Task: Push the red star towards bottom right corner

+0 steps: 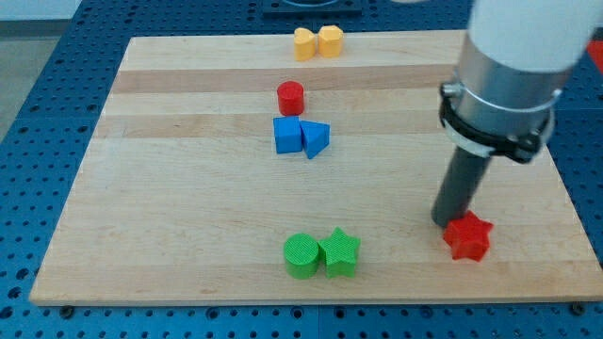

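Nearest the view's bottom edge we find a green cylinder (301,255) and a green star (340,252) touching side by side, well to the view's left of the red star (468,236). Farther up, near the middle, a blue cube (287,135) and a blue triangular block (316,139) sit pressed together, with a red cylinder (290,97) just above them, and two yellow blocks (317,42), whose shapes we cannot quite make out, touch each other by the view's top edge. None of these lies between the red star and the bottom right corner. All the blocks look like matte plastic with finely ribbed tops, resting on a pale wooden board (188,217) with visible grain, which lies on a blue perforated surface (38,113). Our arm (513,71) carries no pincer, only a dark, smooth rod under a grey metal collar; our tip (449,222) stands just at the red star's upper left side, seemingly touching it. The red star is bright red, blunt-pointed and lying flat, in the board's lower right part, near the right edge but short of the corner.
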Robot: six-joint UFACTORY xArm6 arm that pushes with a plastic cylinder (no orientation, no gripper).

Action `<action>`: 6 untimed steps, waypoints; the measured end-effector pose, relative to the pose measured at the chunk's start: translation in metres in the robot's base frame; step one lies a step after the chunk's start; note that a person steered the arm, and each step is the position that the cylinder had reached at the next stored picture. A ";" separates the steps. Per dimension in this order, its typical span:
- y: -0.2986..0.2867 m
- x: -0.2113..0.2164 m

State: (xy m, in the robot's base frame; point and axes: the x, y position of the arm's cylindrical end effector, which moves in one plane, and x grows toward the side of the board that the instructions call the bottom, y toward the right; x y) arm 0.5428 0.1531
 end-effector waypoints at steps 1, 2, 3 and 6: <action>-0.011 -0.003; -0.027 0.010; 0.006 0.024; 0.018 -0.060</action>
State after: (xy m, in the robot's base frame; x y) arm 0.4827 0.1714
